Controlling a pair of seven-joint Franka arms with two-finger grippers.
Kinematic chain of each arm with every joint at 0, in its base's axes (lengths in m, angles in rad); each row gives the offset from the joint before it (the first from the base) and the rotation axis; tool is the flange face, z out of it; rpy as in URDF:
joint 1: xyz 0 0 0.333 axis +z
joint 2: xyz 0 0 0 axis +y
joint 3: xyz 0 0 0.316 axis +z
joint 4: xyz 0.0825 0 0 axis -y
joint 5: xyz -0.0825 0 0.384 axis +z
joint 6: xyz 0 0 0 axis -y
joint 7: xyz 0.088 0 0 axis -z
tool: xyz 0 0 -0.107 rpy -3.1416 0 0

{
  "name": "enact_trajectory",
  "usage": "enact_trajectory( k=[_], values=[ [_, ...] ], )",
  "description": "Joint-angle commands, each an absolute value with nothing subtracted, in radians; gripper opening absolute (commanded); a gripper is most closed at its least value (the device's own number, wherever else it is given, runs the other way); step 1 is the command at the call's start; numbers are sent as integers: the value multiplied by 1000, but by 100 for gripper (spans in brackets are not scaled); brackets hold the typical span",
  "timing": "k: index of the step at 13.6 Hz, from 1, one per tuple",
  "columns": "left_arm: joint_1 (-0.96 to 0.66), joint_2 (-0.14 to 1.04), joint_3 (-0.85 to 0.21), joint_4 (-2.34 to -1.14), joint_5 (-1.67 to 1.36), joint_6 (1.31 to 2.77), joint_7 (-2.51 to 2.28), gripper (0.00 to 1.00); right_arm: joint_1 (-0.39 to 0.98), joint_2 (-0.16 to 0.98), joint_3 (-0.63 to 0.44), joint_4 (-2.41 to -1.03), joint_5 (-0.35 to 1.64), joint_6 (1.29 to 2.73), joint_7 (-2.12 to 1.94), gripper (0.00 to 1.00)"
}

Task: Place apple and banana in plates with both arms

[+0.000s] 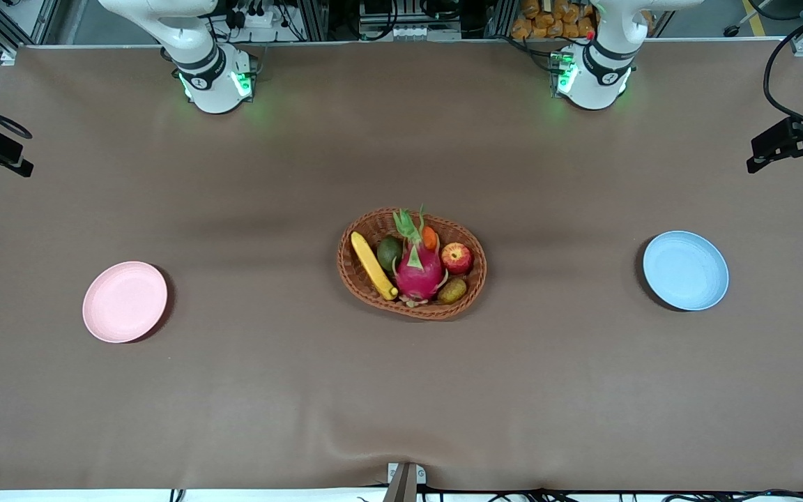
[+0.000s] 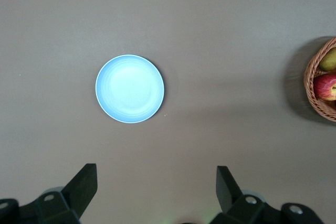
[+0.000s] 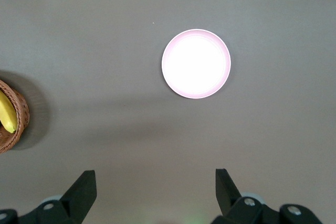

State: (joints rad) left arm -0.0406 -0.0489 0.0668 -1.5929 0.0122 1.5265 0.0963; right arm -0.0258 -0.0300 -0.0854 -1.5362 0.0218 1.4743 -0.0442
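A brown cloth covers the long table. In the middle, the apple (image 1: 456, 258) and the banana (image 1: 373, 265) lie in a woven basket (image 1: 471, 289), packed with a dragon fruit (image 1: 418, 273) and an avocado (image 1: 388, 252) between them. The pink plate (image 1: 125, 302) sits toward the right arm's end, the blue plate (image 1: 685, 270) toward the left arm's end, both bare. The left gripper (image 2: 156, 184) hangs high over the cloth with fingers spread apart; the right gripper (image 3: 155, 183) the same. I think the crowded basket is the danger: a finger may push a neighbour fruit, or the basket may slide.
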Motion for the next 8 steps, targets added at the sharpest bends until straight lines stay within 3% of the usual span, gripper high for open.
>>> enact_trajectory(
  k=[1,8],
  values=[
    [-35,-37,63,-1568,0,1508,87,100,-35,-18,-78,-1517,21,1468,-54,100],
    [-40,-23,61,-1569,-3,1506,87,100,-26,8,-77,-1517,28,1470,-49,100]
  ],
)
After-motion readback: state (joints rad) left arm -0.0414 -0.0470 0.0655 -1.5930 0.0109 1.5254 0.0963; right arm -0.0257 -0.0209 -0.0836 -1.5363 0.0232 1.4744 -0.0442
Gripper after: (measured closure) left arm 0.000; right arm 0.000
